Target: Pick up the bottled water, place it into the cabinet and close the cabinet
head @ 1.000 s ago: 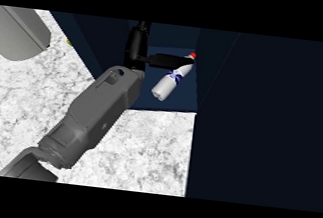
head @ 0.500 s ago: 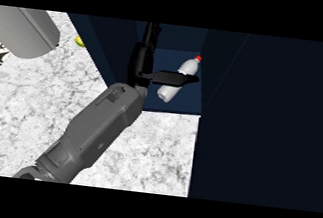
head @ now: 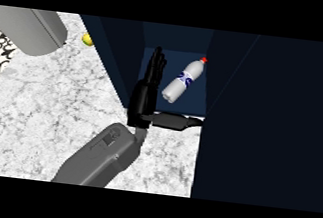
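Since the bottled water (head: 182,80) already lies on its side inside the dark blue cabinet (head: 179,42), red cap toward the back and tilted to the right, the picking up and the placing look done. What is left, as I judge it, is the closing: the large dark panel (head: 275,119) filling the right of the view seems to be the cabinet door, and it stands open.

Only one hand (head: 149,92) shows, coming up from the lower edge on a grey forearm (head: 99,157); which arm it is I cannot say for certain from this view, though I take it for the left one. Its fingers (head: 156,62) are stretched straight into the cabinet, just left of the bottle and apart from it, and the thumb (head: 180,121) points sideways toward the door's edge. The hand holds nothing. The other hand is out of view.

Compared with half a second earlier, the hand has drawn back: then the thumb was still across the bottle, now there is a clear gap between them, and the bottle rests by itself. The view has also shifted, so that more of the marbled surface (head: 46,103), a grey appliance (head: 36,29) at upper left and a small yellow-green object (head: 88,39) behind it show.
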Available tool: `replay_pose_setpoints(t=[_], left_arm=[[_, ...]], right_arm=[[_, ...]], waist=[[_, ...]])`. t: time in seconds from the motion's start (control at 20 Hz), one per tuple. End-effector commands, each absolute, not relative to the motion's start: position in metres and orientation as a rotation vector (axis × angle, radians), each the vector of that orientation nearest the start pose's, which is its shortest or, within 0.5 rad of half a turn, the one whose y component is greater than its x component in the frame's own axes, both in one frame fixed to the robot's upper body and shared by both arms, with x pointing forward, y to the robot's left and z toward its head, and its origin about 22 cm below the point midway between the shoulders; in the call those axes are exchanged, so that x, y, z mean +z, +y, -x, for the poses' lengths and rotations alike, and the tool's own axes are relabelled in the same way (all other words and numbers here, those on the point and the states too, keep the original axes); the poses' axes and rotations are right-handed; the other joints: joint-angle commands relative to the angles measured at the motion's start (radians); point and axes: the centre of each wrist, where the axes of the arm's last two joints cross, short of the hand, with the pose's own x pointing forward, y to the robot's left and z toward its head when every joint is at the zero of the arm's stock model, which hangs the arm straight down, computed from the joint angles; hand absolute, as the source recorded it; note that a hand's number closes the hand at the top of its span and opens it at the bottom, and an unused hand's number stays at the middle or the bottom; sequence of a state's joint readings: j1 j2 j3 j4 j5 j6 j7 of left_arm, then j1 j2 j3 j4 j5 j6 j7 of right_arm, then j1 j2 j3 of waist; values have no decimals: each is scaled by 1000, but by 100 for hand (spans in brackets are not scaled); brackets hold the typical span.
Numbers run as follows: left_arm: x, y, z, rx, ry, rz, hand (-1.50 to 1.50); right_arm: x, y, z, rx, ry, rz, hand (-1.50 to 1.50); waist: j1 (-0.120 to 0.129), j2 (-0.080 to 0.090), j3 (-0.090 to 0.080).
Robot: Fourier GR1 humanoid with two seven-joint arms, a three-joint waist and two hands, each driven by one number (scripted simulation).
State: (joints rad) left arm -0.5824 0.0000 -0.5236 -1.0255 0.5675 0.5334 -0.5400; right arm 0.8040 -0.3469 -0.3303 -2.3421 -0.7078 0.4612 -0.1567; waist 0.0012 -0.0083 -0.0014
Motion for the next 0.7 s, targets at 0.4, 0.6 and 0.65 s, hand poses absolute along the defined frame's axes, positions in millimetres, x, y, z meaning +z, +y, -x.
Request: replay_pose_setpoints(t=[0.4,0.6,0.65], left_arm=[[-1,70,-218,86,-1843,382,150],[-6,97,-194,30,-1806,408,150],[-7,113,-191,44,-1809,404,150]], right_arm=[[160,-318,-42,205,-1876,-260,150],[160,-309,-50,272,-1879,-286,150],[157,-305,-50,290,-1842,-325,150]], waist=[[-3,1,0],[4,3,0],[6,3,0]])
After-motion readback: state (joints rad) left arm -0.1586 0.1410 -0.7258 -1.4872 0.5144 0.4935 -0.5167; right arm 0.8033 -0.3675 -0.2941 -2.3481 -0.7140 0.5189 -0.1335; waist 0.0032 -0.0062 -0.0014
